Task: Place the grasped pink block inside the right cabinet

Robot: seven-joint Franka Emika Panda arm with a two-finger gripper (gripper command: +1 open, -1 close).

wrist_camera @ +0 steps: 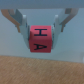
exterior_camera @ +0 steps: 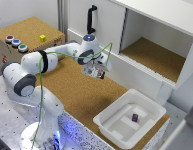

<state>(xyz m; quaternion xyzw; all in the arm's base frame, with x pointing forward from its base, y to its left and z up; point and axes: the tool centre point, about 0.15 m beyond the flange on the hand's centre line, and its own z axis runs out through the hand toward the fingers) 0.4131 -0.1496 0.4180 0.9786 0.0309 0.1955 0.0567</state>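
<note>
In the wrist view, my gripper (wrist_camera: 42, 36) is shut on the pink block (wrist_camera: 41, 40), a reddish-pink cube with black letters H and A, held between both fingers (wrist_camera: 22, 22) above the cork surface. In the exterior view, my gripper (exterior_camera: 99, 73) hangs over the cork table top, to the exterior view's left of the right cabinet (exterior_camera: 152, 57) and apart from it. The block is too small to make out there. The cabinet is an open white box with a cork-brown floor and a low white front lip (exterior_camera: 141, 69).
A white door panel with a black handle (exterior_camera: 91, 20) stands behind the gripper. A white plastic tray (exterior_camera: 113, 120) holds a dark purple block (exterior_camera: 135, 118) below the cabinet. A yellow cube (exterior_camera: 42, 38) and coloured buttons (exterior_camera: 16, 43) sit on a cork-topped box.
</note>
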